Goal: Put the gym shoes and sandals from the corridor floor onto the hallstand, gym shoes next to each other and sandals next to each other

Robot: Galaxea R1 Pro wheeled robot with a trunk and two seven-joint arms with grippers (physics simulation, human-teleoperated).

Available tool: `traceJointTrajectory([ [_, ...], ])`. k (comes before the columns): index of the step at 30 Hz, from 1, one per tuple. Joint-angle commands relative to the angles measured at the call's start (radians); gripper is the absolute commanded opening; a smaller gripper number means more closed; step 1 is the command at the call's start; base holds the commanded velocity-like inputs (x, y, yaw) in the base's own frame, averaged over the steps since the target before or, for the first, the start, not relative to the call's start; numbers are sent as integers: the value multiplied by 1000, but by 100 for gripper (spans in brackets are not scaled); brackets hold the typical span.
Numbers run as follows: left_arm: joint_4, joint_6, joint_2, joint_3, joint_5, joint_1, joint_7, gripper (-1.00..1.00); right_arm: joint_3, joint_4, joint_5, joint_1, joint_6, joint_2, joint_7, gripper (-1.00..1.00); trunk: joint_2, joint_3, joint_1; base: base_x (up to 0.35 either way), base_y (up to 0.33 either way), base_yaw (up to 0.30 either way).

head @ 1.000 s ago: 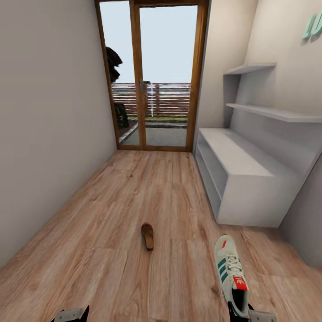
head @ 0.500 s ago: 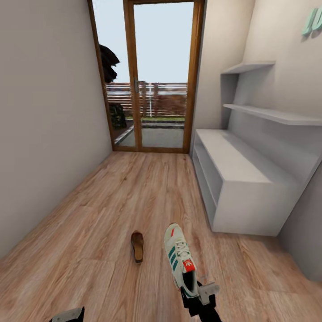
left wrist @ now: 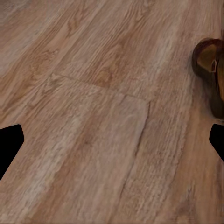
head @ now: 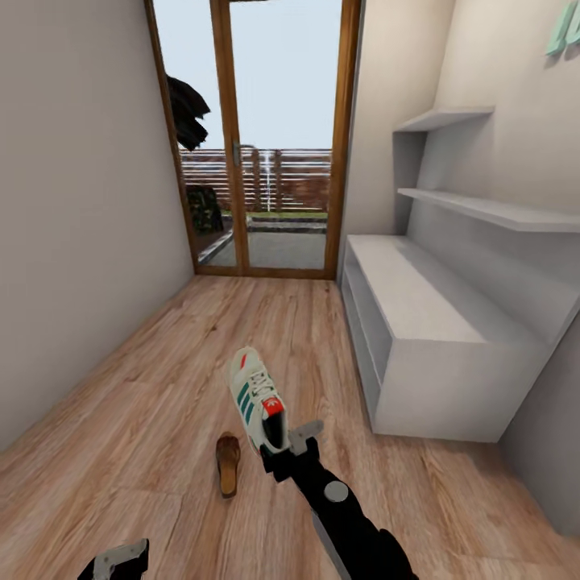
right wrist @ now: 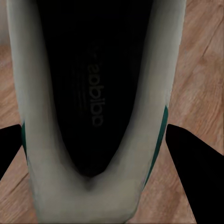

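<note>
A white gym shoe [head: 254,392] with green stripes hangs above the corridor floor [head: 161,379], held by the heel in my right gripper [head: 282,451]. In the right wrist view the shoe's dark inner sole [right wrist: 93,93] sits between the two fingers. One brown sandal [head: 228,465] lies on the floor just left of the right arm. It also shows in the left wrist view, sandal [left wrist: 211,74], at the frame's edge. My left gripper [head: 113,561] hovers low over bare planks, open [left wrist: 112,144]. The pale grey hallstand [head: 419,322] stands against the right wall, its top bare.
Wood-framed glass doors [head: 258,137] close off the far end of the corridor. Floating shelves [head: 483,208] hang above the hallstand. A plain wall [head: 72,225] runs along the left. Open floor lies between the sandal and the doors.
My right arm has swung the gym shoe up and leftward into the middle of the head view. The view has also shifted, so the sandal now sits lower and further left.
</note>
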Motion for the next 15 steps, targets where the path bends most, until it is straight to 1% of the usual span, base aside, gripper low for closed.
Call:
traceJointTrajectory([
  [1,0,-3,0,-3,10,-6,1,100,12,-8,-3,-26,42,0,14,-100,0,-1,0,150,-73,0],
  [4,0,-2,-3,-3,8,-11,4,100,24,-15,-5,-78,107,0,57,-100,0,-1,0,86,-42,0],
  [6,-6,-2,-7,-4,7,-15,5,100,29,-28,-12,-127,155,0,120,-100,0,-1,0,32,-16,0],
  [7,-9,-1,-9,-5,7,-16,5,100,30,-36,-27,-147,173,0,150,-100,0,-1,0,16,-8,0],
  [8,-11,2,-12,-5,7,-29,6,100,31,-52,-77,-170,199,0,182,-100,0,-1,0,8,-4,0],
  [10,-6,18,-15,-5,8,-62,6,100,33,-73,-153,-185,231,0,202,-100,0,-1,0,4,-2,0],
  [11,-4,26,-15,-4,8,-70,6,100,33,-77,-172,-187,239,0,206,-100,0,-1,0,3,-1,0],
  [12,-2,88,-17,-4,7,-101,7,100,36,-89,-236,-193,260,0,216,-100,0,-1,0,0,0,0],
  [13,-3,130,-18,-4,7,-115,9,100,37,-87,-253,-194,265,0,218,-100,0,-1,0,0,0,0],
  [14,-7,173,-27,-5,7,-127,25,100,38,-86,-263,-195,269,0,221,-100,0,-1,0,0,0,0],
  [15,-10,201,-74,-7,6,-142,115,100,52,-76,-269,-196,270,0,222,-100,0,-1,0,0,0,0],
])
